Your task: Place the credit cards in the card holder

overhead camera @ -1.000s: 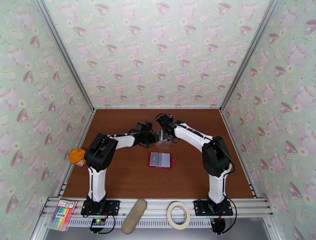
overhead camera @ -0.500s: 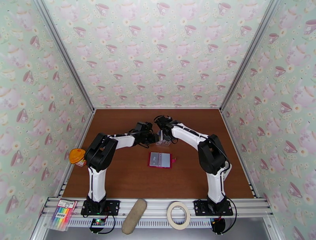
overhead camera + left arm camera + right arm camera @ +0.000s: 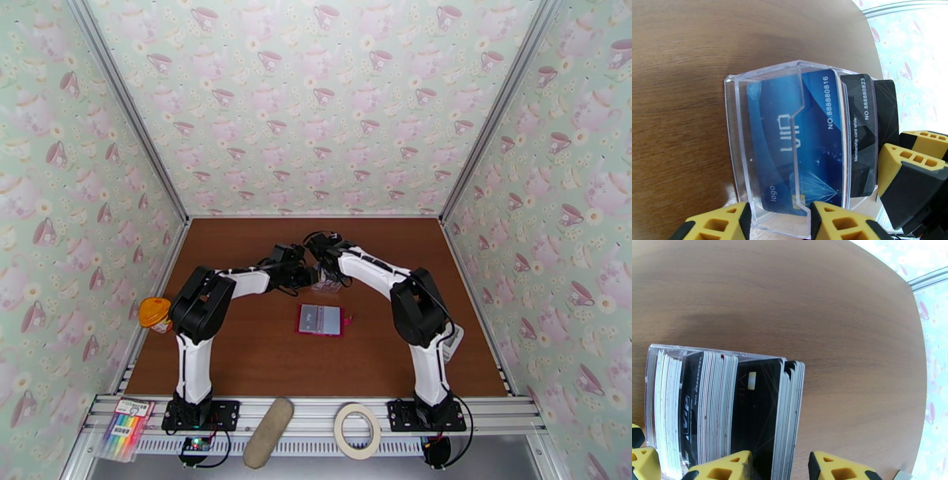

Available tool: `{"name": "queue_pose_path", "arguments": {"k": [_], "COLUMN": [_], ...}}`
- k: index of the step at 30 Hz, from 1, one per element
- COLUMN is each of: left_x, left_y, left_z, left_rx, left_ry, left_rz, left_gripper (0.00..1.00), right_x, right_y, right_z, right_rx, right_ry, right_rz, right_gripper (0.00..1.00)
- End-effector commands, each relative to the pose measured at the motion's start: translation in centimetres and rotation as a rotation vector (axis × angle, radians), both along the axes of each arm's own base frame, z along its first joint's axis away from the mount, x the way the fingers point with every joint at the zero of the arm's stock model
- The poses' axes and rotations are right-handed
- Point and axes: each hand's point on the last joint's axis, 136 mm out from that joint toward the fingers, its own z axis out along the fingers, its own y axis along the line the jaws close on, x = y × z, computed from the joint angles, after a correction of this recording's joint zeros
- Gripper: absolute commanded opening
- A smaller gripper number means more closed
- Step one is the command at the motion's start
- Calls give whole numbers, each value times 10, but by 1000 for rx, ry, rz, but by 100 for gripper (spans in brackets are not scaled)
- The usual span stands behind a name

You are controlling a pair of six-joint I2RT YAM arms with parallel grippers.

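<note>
Two grippers work one clear box (image 3: 735, 130) at mid-frame in the top view. The left gripper (image 3: 778, 223) straddles its wall, clamp unclear, probably steadying it. The right gripper (image 3: 780, 467) stands narrowly parted around the rear credit cards (image 3: 758, 409), ready to pull. The card holder (image 3: 320, 320) lies open just below.

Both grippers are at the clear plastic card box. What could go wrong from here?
1. The right gripper has open fingers straddling the black VIP card plus several white-edged cards, so closing may pull out more than one.
2. The clear plastic card box is packed tight, so a lifted card could drag or tip it. Whether the left gripper clamps the box is unclear.
3. The two grippers sit close together at the box, so they may collide.
</note>
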Motion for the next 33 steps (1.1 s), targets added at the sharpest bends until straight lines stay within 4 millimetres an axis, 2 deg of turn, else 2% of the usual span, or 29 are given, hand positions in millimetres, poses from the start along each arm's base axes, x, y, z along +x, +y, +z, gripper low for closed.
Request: {"name": "queue_pose_path", "arguments": {"k": [1,15,33], "left_x": [-11,-11,-10], "left_y": [-4,-3,-3], "left_z": [-21,-23,-24], "left_rx": [16,17,15], "left_ry": [66,72,79], "left_rz": [-21,-17,-13], "left_gripper": [44,45,45], "right_x": [3,4,4], "right_y": [-5,-5,-2], "right_z": [15,25,33], "right_rx": [-44,-32,-15], "right_ry": [-31,-43,-48], "right_rz": [2,7,17], "right_gripper": [44,38,22]}}
